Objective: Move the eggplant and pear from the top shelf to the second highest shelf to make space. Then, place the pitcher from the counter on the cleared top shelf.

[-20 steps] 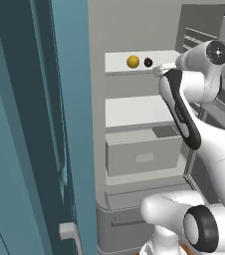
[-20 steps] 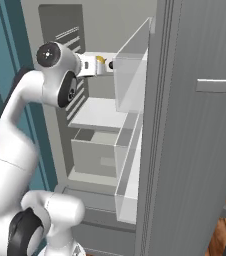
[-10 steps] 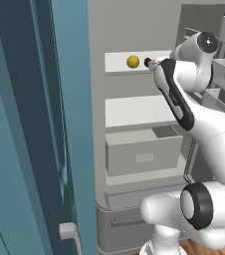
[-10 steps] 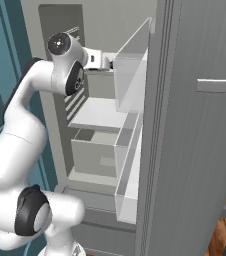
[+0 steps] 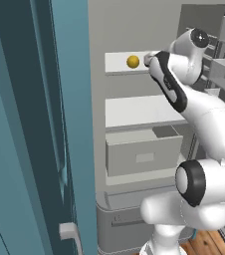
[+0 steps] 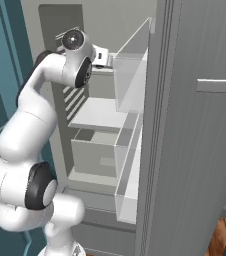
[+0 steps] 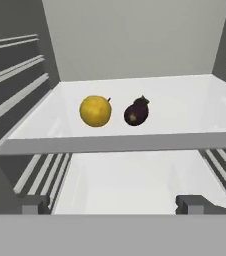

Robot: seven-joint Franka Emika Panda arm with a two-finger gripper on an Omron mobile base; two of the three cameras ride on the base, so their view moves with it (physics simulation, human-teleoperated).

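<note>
Pear (image 7: 95,111) and eggplant (image 7: 136,112) mid-shelf, apart, behind front edge.

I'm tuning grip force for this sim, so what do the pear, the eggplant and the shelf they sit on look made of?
Pear: matte, faintly mottled golden skin, like firm fruit. Eggplant: dark purple skin with a slight sheen, smooth-looking. Top shelf: flat, even white board, probably plastic or painted; no grain or gloss to settle it.
</note>
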